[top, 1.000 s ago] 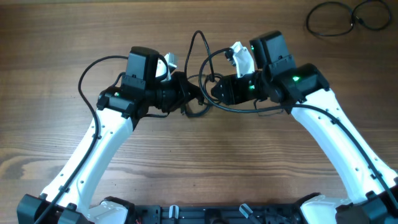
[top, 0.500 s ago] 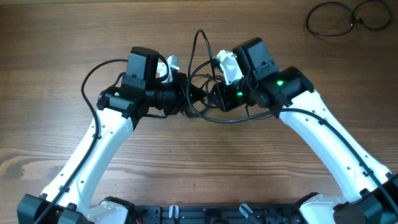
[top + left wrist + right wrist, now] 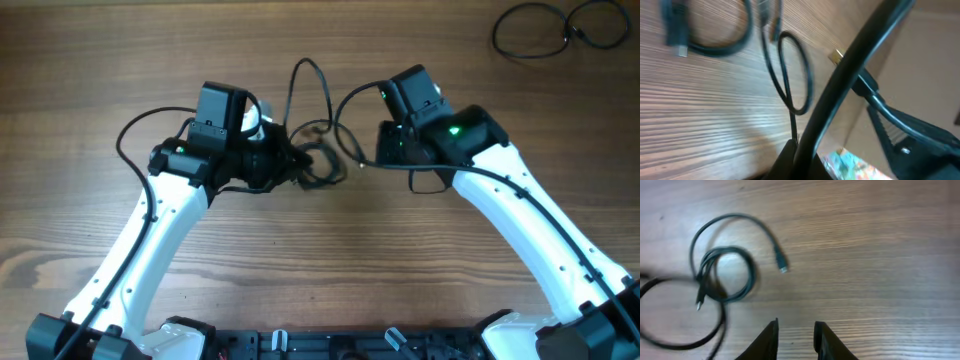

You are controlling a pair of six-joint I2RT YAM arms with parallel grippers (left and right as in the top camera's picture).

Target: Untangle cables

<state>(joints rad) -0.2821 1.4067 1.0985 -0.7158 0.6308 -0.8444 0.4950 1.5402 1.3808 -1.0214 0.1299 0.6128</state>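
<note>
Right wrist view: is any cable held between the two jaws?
No, only bare wood of the table shows in the gap between the jaws, and the cables lie ahead of them.

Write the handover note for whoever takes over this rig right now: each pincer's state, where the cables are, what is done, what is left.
Left pincer: shut, apparently pinching a cable that runs from the tangle.
Right pincer: open, empty, over the table beside the tangle.
Cables: tangle of loops in the middle, between the arms; two coils at the far right corner.
Done: those coils lie away from the tangle.
Left: pull the middle loops apart.
</note>
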